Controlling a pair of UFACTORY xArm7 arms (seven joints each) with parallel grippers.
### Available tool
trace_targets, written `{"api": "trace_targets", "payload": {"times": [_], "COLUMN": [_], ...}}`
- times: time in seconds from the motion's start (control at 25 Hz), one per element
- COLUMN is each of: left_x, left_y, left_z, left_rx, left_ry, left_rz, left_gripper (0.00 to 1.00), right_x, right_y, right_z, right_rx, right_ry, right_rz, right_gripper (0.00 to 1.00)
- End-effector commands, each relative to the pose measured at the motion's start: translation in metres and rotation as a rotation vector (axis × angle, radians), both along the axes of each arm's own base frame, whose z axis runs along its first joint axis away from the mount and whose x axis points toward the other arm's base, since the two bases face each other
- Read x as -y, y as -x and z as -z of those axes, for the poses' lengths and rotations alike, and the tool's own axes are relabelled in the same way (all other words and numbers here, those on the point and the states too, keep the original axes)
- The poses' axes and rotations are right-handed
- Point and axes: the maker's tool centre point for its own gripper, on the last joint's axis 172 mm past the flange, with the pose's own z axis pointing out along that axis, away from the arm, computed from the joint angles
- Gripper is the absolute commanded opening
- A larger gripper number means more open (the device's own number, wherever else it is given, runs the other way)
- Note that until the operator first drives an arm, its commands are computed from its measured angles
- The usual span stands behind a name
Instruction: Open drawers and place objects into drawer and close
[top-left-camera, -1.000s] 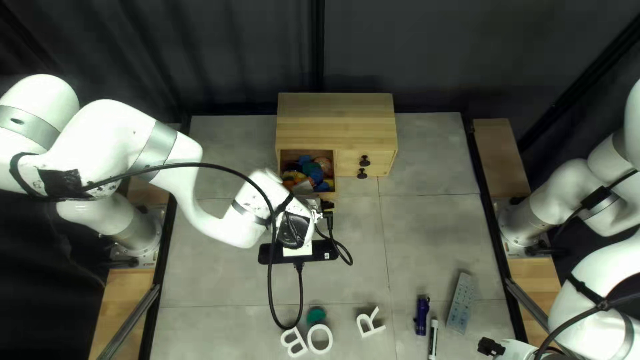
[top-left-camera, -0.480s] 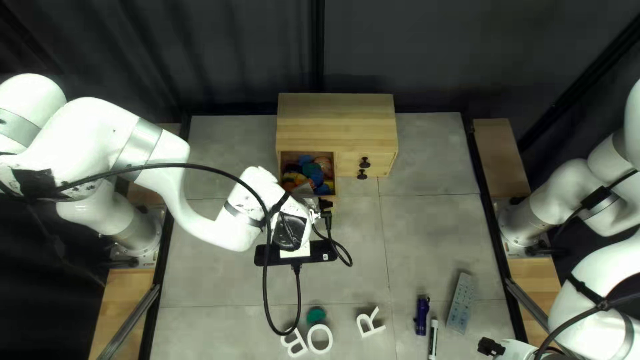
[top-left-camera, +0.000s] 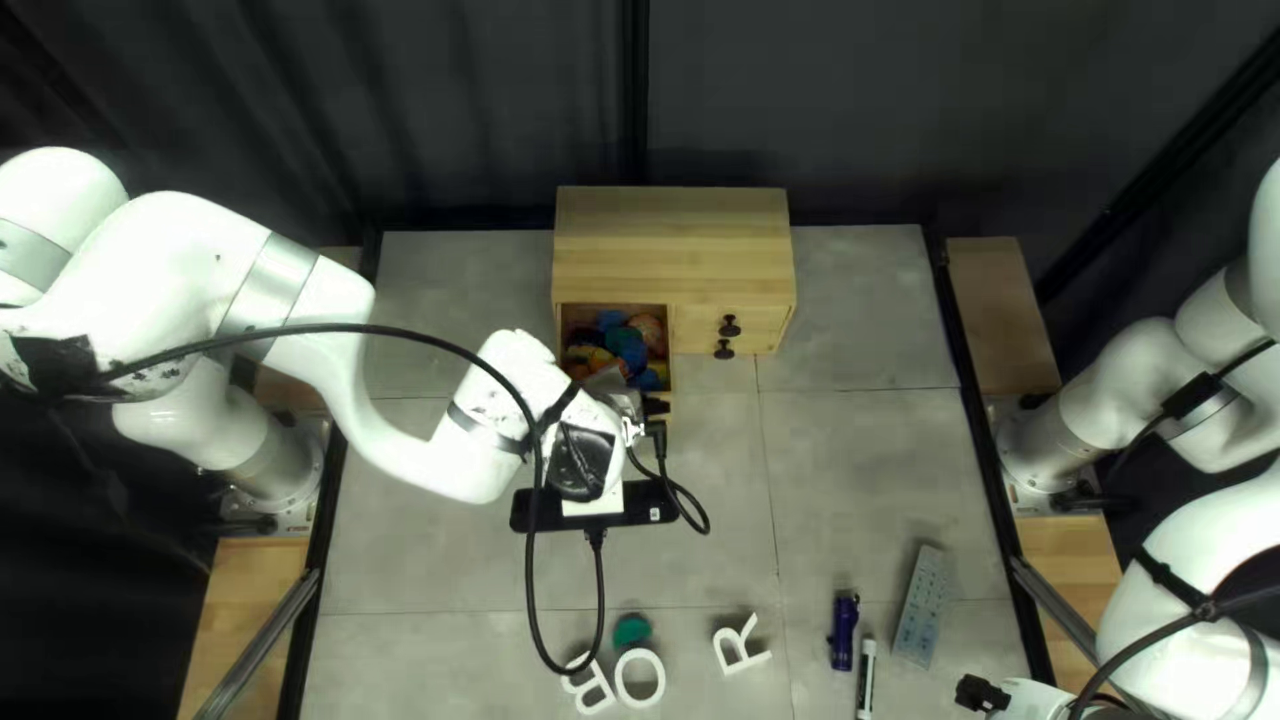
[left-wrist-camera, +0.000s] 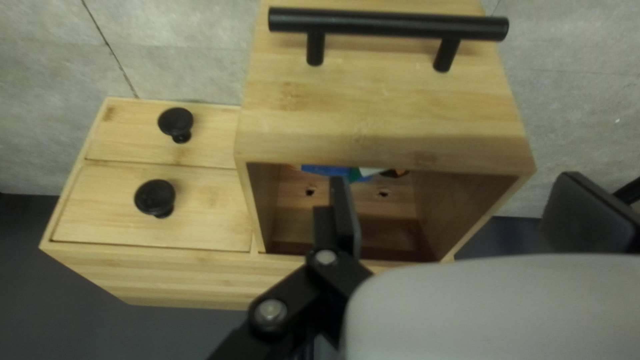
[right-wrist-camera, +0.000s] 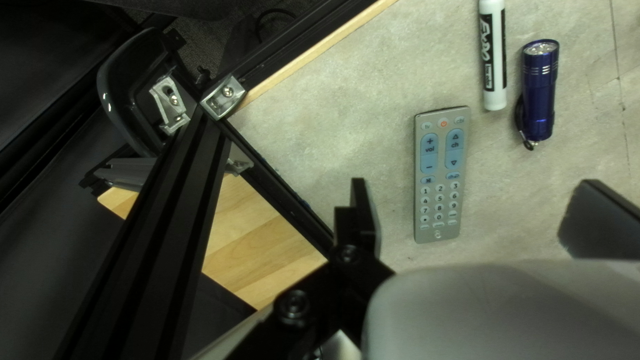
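One open drawer (top-left-camera: 671, 358) holding coloured toys (top-left-camera: 622, 339) in top left, closing probably next; left wrist: left gripper (left-wrist-camera: 463, 190) apart, one finger across the opening, other beyond its side wall (left-wrist-camera: 463, 207), so I'd back clear, then push the front (left-wrist-camera: 380, 110); right wrist: right gripper (right-wrist-camera: 472, 193) apart, remote (right-wrist-camera: 441, 177) ahead between fingers, black rail (right-wrist-camera: 283, 201) beside.

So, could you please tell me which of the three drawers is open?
The large drawer with the bar handle; the two small knobbed drawers are shut.
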Motion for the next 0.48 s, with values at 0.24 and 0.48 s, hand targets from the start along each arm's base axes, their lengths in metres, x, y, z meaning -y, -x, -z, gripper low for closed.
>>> {"api": "trace_targets", "payload": {"times": [0.24, 0.48], "left_x": [0.024, 0.028], "left_y": [-0.017, -0.025], "left_z": [0.021, 0.041], "left_rx": [-0.001, -0.002], "left_ry": [0.006, 0.015], "left_rz": [0.017, 0.021], "left_gripper": [1.0, 1.0], "right_x": [0.0, 0.0], "right_y": [0.0, 0.0], "right_z": [0.0, 0.0], "right_rx": [0.0, 0.0], "right_ry": [0.0, 0.0], "right_rz": [0.0, 0.0], "right_gripper": [1.0, 1.0]}}
